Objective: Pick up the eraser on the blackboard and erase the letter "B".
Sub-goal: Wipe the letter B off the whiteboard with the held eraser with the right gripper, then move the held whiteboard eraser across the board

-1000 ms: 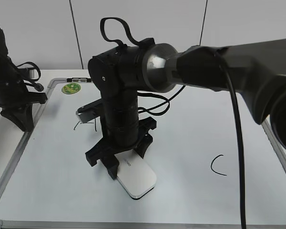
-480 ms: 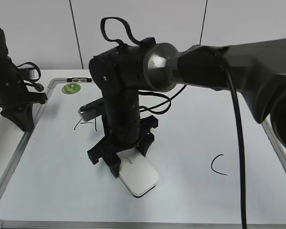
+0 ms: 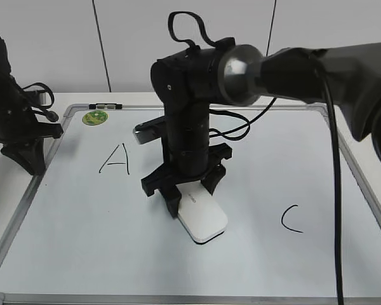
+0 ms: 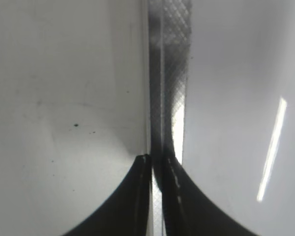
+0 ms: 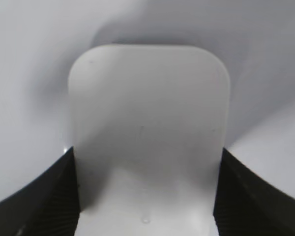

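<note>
The blackboard (image 3: 70, 222) is a white board with a grey frame, lying flat. My right gripper (image 3: 189, 197) is shut on the white eraser (image 3: 204, 219) and holds it flat on the board's middle. The right wrist view shows the eraser (image 5: 147, 108) between the two fingers of that gripper (image 5: 145, 162). A handwritten "A" (image 3: 114, 159) is at the left and a "C" (image 3: 291, 219) at the right. No letter "B" shows; the right arm covers the board between them. My left gripper (image 3: 22, 155) is shut on the board's left frame (image 4: 169, 59).
A round green sticker (image 3: 94, 117) and a small dark marker (image 3: 105, 106) sit at the board's far left corner. A white wall stands behind the table. The right arm's cable hangs over the board's right half.
My right gripper has slid the eraser to the right across the board. The "A", partly hidden behind the arm before, is now in full view. The left arm has not moved.
</note>
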Robot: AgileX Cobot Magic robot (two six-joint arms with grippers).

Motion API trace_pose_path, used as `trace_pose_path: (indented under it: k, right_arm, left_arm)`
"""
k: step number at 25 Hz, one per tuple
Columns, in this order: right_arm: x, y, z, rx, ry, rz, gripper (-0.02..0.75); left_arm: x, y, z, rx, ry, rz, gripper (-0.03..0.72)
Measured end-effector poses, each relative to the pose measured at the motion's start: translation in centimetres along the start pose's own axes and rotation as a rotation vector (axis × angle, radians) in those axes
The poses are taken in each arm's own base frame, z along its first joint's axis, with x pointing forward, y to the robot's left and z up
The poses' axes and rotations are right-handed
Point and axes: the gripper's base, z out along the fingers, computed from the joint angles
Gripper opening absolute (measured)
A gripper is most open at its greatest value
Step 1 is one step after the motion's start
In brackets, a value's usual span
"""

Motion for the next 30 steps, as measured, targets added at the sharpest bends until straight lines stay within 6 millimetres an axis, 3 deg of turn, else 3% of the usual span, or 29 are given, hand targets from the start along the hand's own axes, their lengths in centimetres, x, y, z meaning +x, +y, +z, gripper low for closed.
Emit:
trace_pose_path:
  k: [6, 8, 11, 15, 19, 22, 30]
  right_arm:
    - [-0.1, -2.8, -0.6, 0.045, -0.014, 0.036, 0.509]
    - [0.0, -4.3, -1.8, 0.078, -0.042, 0.05, 0.509]
    - [0.5, -7.3, -4.9, 0.09, -0.108, 0.111, 0.509]
    - [1.6, -13.1, -7.2, 0.089, -0.153, 0.25, 0.509]
    - [3.9, -18.7, -6.7, 0.075, -0.118, 0.389, 0.509]
    - [5.6, -21.7, -5.9, 0.048, -0.085, 0.456, 0.509]
    - [8.1, -26.0, -5.3, -0.051, -0.083, 0.513, 0.509]
  left_arm:
    - [0.0, 0.1, 0.0, 0.0, 0.002, -0.002, 0.059]
    - [0.0, 0.1, 0.0, 0.002, 0.003, -0.002, 0.06]
    - [0.0, 0.1, 0.0, 0.002, 0.003, -0.002, 0.062]
    - [0.0, 0.1, 0.0, 0.002, 0.003, -0.002, 0.062]
    - [0.0, 0.0, 0.0, 0.003, 0.003, -0.003, 0.063]
    - [0.0, 0.0, 0.0, 0.003, 0.003, -0.003, 0.063]
    - [0.0, 0.0, 0.0, 0.005, 0.003, -0.004, 0.07]
